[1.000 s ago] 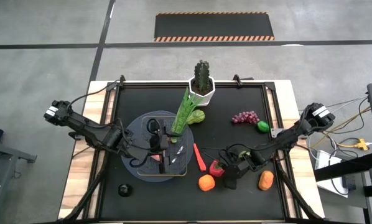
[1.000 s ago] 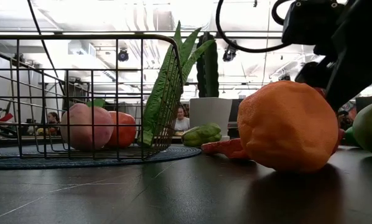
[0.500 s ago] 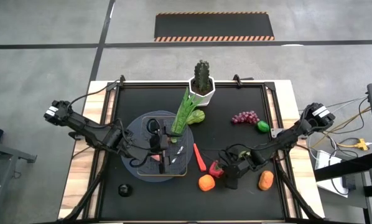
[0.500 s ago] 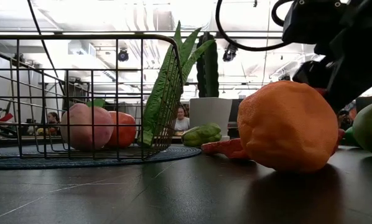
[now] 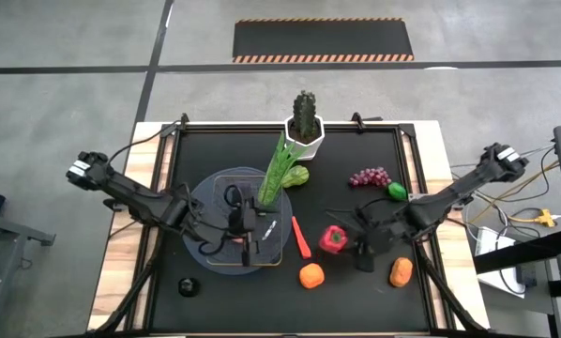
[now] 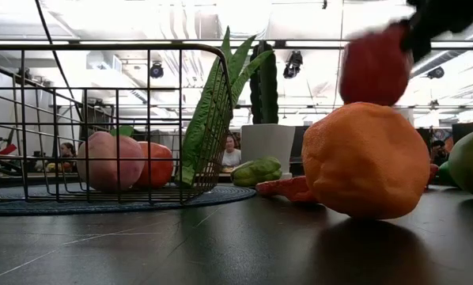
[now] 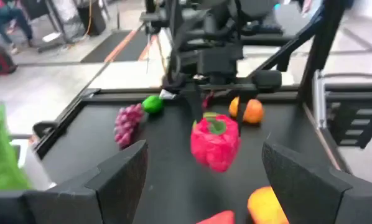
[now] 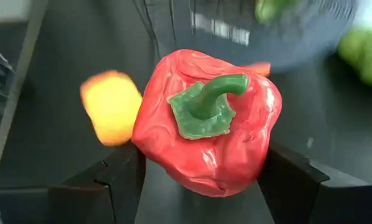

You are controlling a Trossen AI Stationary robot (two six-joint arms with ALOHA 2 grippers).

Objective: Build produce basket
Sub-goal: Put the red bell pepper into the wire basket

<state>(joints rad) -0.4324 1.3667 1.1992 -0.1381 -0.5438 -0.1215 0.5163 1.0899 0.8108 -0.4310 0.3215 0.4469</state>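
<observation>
Your right gripper (image 5: 341,240) was pinching the red pepper (image 5: 333,238) between its fingers, and the low view showed the pepper (image 6: 375,65) up off the table, above the orange (image 6: 367,160). From above, it sat between the carrot (image 5: 300,237) and the right arm, well apart from the basket (image 5: 246,229). In the right wrist view you had the pepper (image 8: 207,121) with its green stem facing the camera and a dark finger pressed on each side.

Your left gripper (image 5: 248,233) was over the basket with its fingers (image 7: 122,174) spread apart and nothing between them.

The basket stood on the grey-blue disc (image 5: 204,202) and held a pink apple (image 6: 104,161) and a red apple (image 6: 155,163), with the leafy stalk (image 5: 277,171) leaning over its rim. Outside it lay a pear (image 5: 296,176), the grapes (image 5: 369,176), a mango, and a small green fruit (image 5: 396,191) just beside the grapes
</observation>
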